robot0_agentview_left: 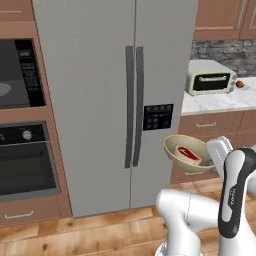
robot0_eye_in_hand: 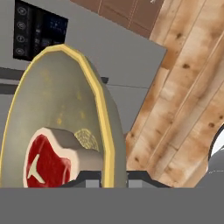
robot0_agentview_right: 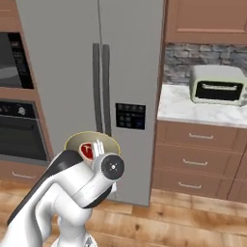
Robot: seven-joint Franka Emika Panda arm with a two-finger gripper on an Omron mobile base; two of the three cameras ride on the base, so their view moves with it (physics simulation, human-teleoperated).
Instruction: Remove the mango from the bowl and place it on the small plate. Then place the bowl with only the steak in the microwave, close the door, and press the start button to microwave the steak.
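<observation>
While we carried the bowl (robot0_agentview_left: 186, 150) in mid-air in front of the refrigerator (robot0_agentview_left: 100, 100), the gripper (robot0_eye_in_hand: 114, 176) was clamped narrow on its rim, with the steak (robot0_agentview_left: 188, 154) inside. The microwave (robot0_agentview_left: 17, 75) stood open at far left. We judged two risks: the tilted bowl could spill the steak, and a rim-only grip could slip during travel.

The gripper (robot0_agentview_left: 214, 159) held the tilted bowl (robot0_agentview_left: 176, 146), steak (robot0_agentview_left: 188, 154) inside, before the refrigerator (robot0_agentview_left: 100, 100), microwave (robot0_agentview_left: 17, 75) far left.
</observation>
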